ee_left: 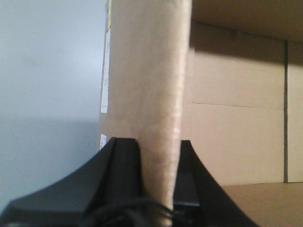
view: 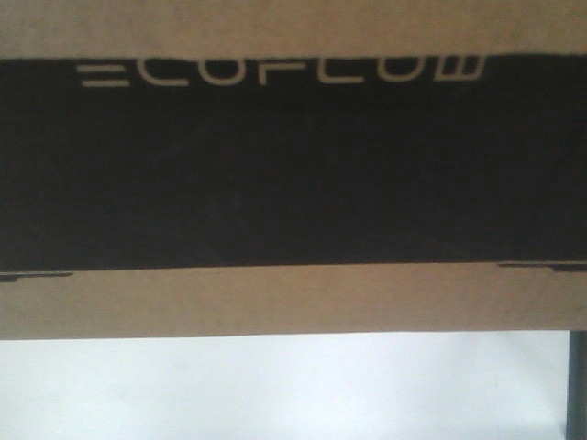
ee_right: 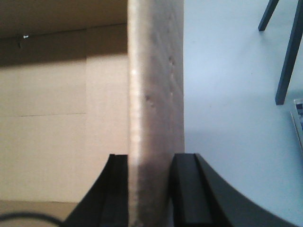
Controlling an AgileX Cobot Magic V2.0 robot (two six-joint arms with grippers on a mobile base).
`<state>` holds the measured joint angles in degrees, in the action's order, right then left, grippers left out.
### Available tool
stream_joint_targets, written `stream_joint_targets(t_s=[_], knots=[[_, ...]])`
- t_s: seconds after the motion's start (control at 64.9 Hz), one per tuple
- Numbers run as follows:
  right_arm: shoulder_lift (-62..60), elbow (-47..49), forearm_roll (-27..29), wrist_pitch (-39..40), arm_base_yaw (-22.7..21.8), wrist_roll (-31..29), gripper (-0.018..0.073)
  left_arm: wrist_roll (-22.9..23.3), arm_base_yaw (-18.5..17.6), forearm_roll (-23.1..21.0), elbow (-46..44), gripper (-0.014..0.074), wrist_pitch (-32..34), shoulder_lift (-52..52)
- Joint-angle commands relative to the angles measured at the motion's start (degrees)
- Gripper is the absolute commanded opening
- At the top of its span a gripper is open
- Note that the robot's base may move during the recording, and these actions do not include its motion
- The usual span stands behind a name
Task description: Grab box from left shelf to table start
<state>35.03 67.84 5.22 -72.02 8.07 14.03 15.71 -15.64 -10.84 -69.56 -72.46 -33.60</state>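
The box (view: 293,165) fills the front view, brown cardboard with a black panel and pale "ECOFLOW" lettering along the top. Below its lower edge lies the white floor (view: 275,385). In the left wrist view my left gripper (ee_left: 156,142) is shut on the upright edge of a box wall (ee_left: 147,71), one black finger on each side, with the box's inside to the right. My right gripper (ee_right: 151,156) is likewise shut on the opposite box wall (ee_right: 154,71), with the inside to its left. The left shelf is out of view.
A dark post (view: 576,385) stands at the lower right of the front view. Dark slanted legs (ee_right: 286,56) rise from the pale surface (ee_right: 227,104) right of the box. A pale surface (ee_left: 47,71) lies left of the box.
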Motion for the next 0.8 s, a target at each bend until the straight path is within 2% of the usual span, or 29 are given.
stream_joint_targets(t_s=[0.0,0.37,0.478,0.57,0.786], knots=[[0.6,1.5,-0.3,-3.8,-0.3,-0.1,0.0056,4.3,-0.7,-19.9,-2.9,-0.0102,-2.4,0.4],[0.6,1.5,-0.3,-3.8,-0.3,-0.1,0.0056,4.3,-0.7,-19.9,-2.9,-0.0102,-2.4,0.4],[0.6,1.5,-0.3,-3.8,-0.3,-0.1,0.0056,4.3,-0.7,-16.9,-2.9,-0.0102,5.8,0.4],[0.6,1.5,-0.3,-3.8,-0.3,-0.1,0.0056,4.3,-0.7,-16.5,-2.9,-0.0102,11.4,0.4],[0.6,1.5,-0.3,-3.8,-0.3,-0.1,0.0056,4.3,-0.7,-16.5,-2.9,-0.0102,13.1,0.4]])
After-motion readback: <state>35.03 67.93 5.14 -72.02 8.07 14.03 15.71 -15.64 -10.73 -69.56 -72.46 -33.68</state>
